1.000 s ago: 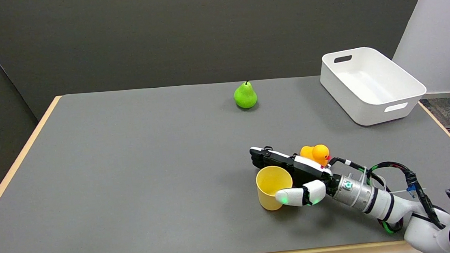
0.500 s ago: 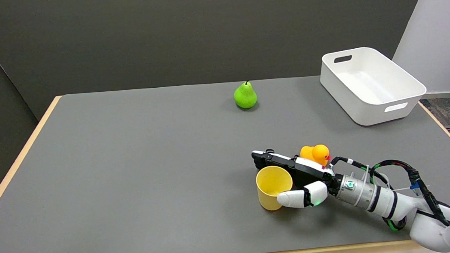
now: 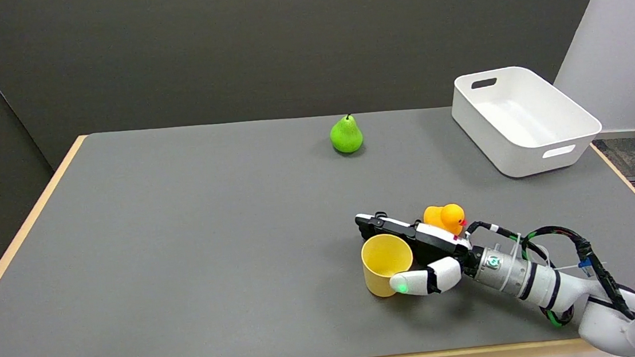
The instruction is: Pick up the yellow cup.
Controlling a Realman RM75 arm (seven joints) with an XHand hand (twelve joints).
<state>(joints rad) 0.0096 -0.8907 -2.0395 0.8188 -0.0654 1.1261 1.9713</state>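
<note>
1. Now my right hand (image 3: pixel 418 250) brackets the yellow cup (image 3: pixel 385 263), which stands upright on the desk (image 3: pixel 185 242) at its near right: fingers (image 3: pixel 385 227) behind it, thumb in front.
2. I'm not gripping it, but I can't tell whether I'm touching it.
3. Coming in low from the side suits the cup's wall; the rubber duck (image 3: pixel 445 217) sits just behind my wrist.

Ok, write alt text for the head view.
A robot's right hand brackets an upright yellow cup on a grey table, fingers behind it, thumb in front. A rubber duck sits just beyond; a green pear and white bin stand farther back.
</note>
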